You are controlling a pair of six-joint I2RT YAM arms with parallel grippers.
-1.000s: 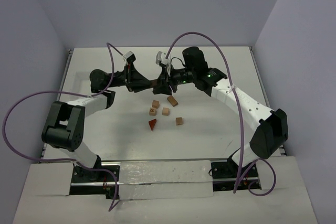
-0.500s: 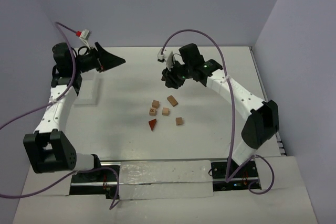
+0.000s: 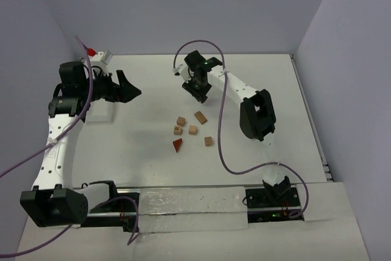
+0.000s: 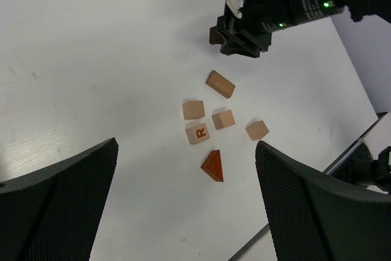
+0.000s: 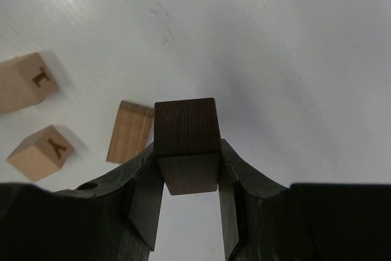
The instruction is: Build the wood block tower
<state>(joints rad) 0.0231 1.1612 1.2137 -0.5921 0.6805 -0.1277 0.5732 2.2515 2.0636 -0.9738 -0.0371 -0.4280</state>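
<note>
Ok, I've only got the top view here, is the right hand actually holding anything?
Observer: Yes. The right wrist view shows the right hand shut on a dark block.
Operator: How is the grip?
Observer: The fingers pinch its two sides, and part of the block sticks out past the tips.
Operator: Any letters on the loose ones?
Observer: The left wrist view shows an R cube. The right wrist view shows a T cube and a Y cube.
</note>
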